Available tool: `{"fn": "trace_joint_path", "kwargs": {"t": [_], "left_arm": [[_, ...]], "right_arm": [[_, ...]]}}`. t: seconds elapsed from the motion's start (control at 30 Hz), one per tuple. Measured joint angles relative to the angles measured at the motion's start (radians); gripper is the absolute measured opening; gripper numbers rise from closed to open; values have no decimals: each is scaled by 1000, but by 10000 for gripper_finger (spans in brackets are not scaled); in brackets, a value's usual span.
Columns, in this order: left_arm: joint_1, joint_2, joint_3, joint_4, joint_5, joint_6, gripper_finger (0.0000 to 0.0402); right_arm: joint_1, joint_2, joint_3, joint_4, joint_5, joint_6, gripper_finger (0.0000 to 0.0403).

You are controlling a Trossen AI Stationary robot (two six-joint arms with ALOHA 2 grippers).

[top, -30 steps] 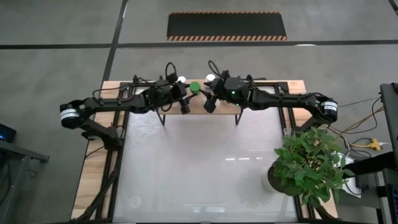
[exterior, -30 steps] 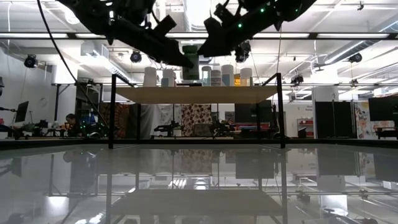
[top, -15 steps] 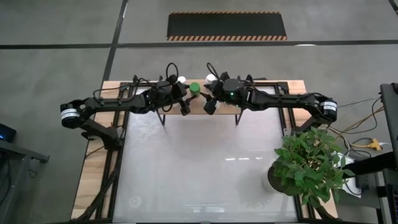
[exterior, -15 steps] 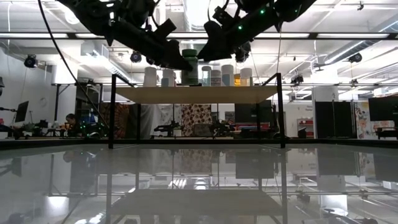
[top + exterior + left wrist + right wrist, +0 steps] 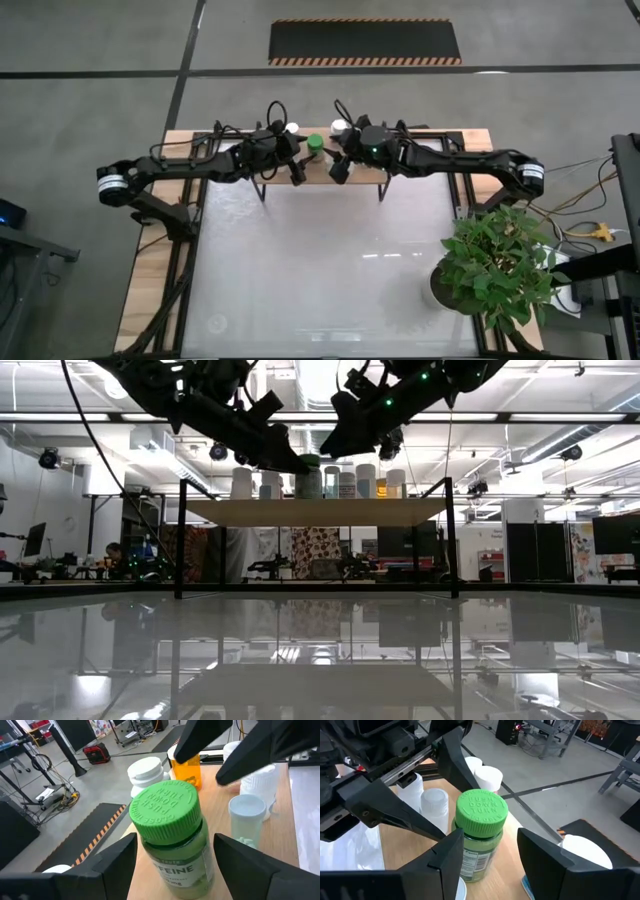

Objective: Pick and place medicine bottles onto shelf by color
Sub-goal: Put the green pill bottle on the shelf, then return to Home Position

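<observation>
From my left wrist camera the large green-capped, green-tinted medicine bottle [image 5: 172, 840] stands upright between the spread fingers of my left gripper [image 5: 195, 865], with a gap on each side, so I judge I am letting go of it on the low light-wood shelf with thin black legs [image 5: 372, 175]. To finish cleanly I would draw that gripper straight back without swinging sideways, since a clear bottle with a pale cap [image 5: 246, 820] and an orange bottle [image 5: 187, 770] stand close behind. My right gripper [image 5: 485, 855] also flanks the green bottle from the other side, fingers spread and not pressing it; I would keep it motionless until the left is clear, as the two grippers sit very near each other over the shelf. White-capped bottles [image 5: 487, 779] are grouped beyond. The glossy white bench [image 5: 320, 260] below the shelf mirrors the ceiling lights, and a leafy green potted plant [image 5: 495, 265] stands at its right edge. Farther off lie grey floor with a hazard-striped black mat [image 5: 365, 42] and workshop equipment.
</observation>
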Motion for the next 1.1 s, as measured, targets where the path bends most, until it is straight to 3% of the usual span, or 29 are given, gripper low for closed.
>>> {"fn": "trace_joint_path", "kwargs": {"t": [0.27, 0.33, 0.43, 0.53, 0.77, 1.1], "left_arm": [[-19, -79, 21, -57, 0, -1, 244], [-43, -127, 25, -69, 7, 0, 244], [-108, -241, 28, -93, 118, 14, 244], [-214, -396, 12, -183, 266, 86, 243], [-420, -750, -156, -187, 169, 139, 208], [-433, -1028, -468, -44, 152, 72, 139]], "right_arm": [[0, -70, 0, -60, -6, -10, 178], [2, -103, -2, -71, -51, -44, 177], [12, -170, -48, -25, -200, -100, 171], [30, -273, -124, 21, -231, -148, 158], [31, -580, -331, 153, -275, -167, 125], [31, -927, -703, 331, -373, -141, 92]]}}
